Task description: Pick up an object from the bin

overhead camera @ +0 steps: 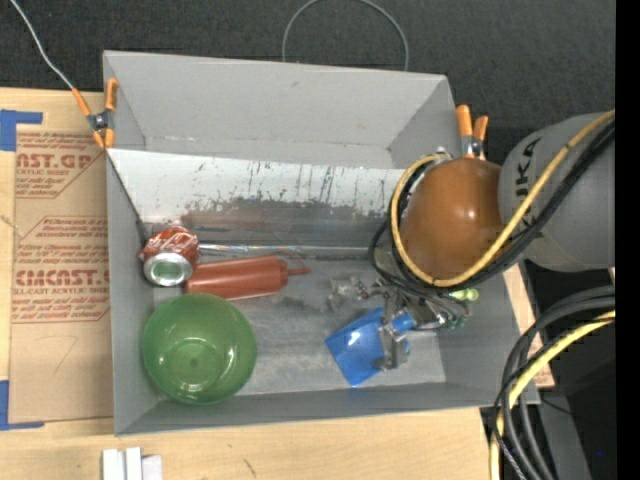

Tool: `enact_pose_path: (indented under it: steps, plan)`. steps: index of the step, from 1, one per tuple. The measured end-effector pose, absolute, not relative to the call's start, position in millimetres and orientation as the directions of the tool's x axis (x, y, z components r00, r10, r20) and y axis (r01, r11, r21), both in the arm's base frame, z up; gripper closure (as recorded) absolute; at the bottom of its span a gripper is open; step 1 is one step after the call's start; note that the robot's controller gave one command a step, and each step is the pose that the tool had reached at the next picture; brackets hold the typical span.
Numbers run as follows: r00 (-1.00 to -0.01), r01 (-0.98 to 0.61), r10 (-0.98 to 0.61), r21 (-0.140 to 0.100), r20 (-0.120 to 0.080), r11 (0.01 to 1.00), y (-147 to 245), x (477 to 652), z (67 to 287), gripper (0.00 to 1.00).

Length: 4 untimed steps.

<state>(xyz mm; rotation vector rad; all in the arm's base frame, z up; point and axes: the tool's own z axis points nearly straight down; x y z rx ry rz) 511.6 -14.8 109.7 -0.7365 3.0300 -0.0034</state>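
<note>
Gripper [393,336] sits low around 4 o'clock in the grey metal bin [270,118], right up against a flat blue plastic piece [352,353] at 5 o'clock. Honestly can't tell if it's open or clamped. Round green plastic bowl [197,348] at 7, red metal drink can [168,255] at 9.

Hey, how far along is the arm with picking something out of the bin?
Done: the gripper is down at the right edge of the blue object, low right in the bin. In hand: no grasp is clear; the blue object seems to rest on the bin floor. Left: gripping and lifting it out.
</note>
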Motion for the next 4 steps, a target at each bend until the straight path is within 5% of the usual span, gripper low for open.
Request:
enact_pose_path:
  steps: [1,2,3,4]
  plan:
    - [-0.866,-0.5,-0.5,-0.006,-0.02,0.866,-15.3,520.2,137.5,1.0]
    - [-0.866,-0.5,-0.5,-0.005,-0.02,0.866,-15.3,520.1,137.4,1.0]
    - [-0.864,-0.504,-0.504,-0.003,-0.018,0.864,-13.9,508.4,223.4,1.0]
    - [-0.853,-0.522,-0.522,-0.003,-0.02,0.853,-14.7,513.9,174.1,0.0]
